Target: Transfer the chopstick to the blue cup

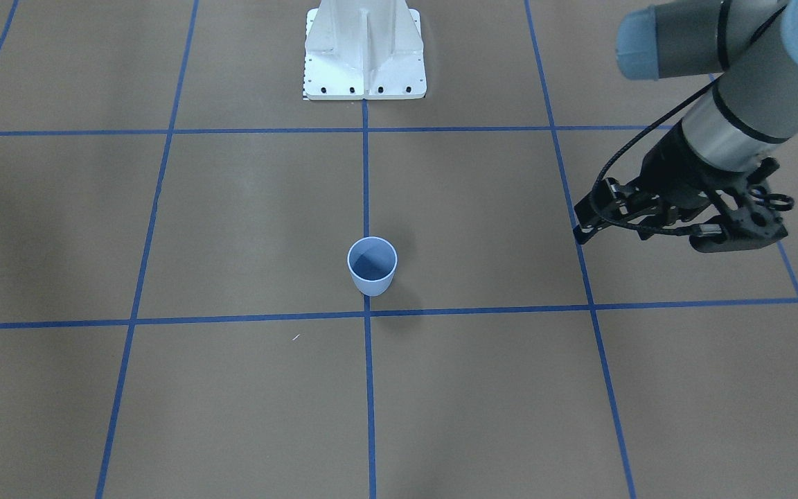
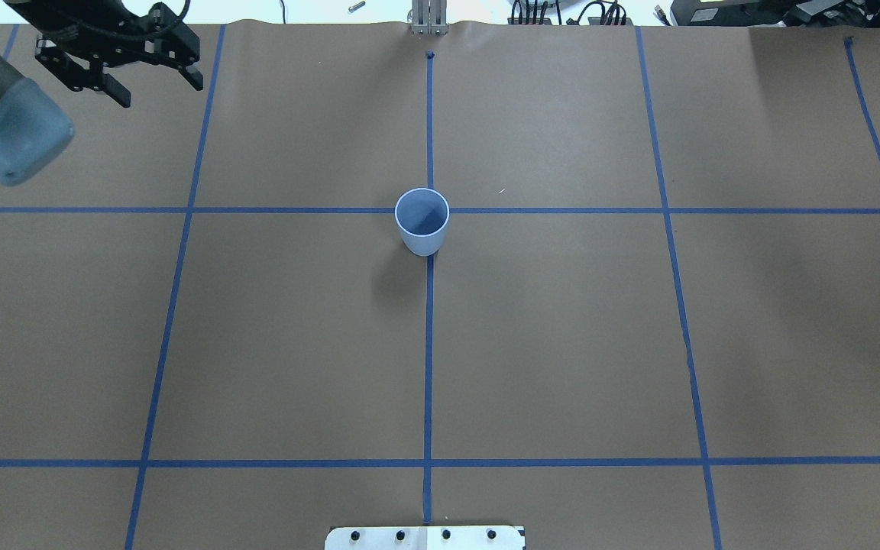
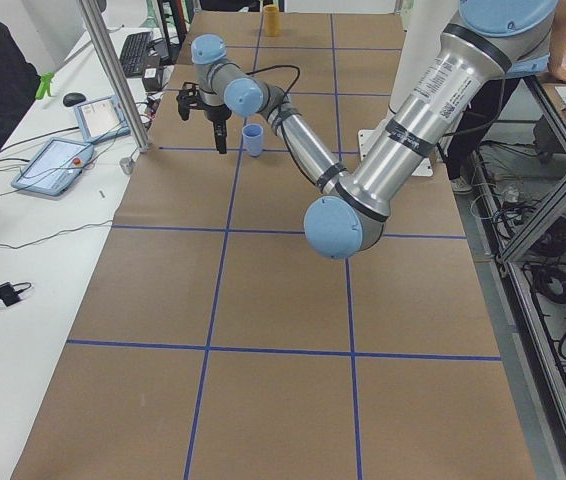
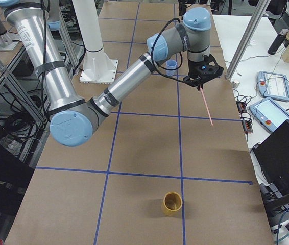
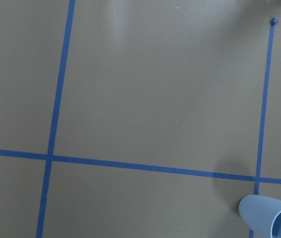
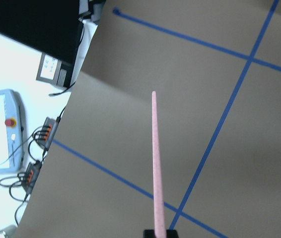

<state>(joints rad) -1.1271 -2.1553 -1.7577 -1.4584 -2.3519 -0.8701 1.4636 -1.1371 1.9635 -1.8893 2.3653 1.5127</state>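
Observation:
The blue cup (image 1: 372, 267) stands upright and empty at the middle of the table, on the centre tape line; it also shows in the overhead view (image 2: 422, 221) and at the bottom right of the left wrist view (image 5: 272, 218). My right gripper (image 4: 201, 76) is shut on the salmon-pink chopstick (image 4: 206, 106), holding it by one end in the air beyond the cup, toward the operators' side. In the right wrist view the chopstick (image 6: 155, 158) juts out from the gripper (image 6: 156, 233). My left gripper (image 2: 157, 85) is open and empty, well off to the cup's side (image 1: 641, 235).
A yellow cup (image 4: 173, 203) stands near the table's right end. The white stand sits at the robot's edge. Tablets and cables (image 4: 272, 84) lie on the side bench, beside a metal post (image 4: 246, 41). Blue tape lines grid the brown table.

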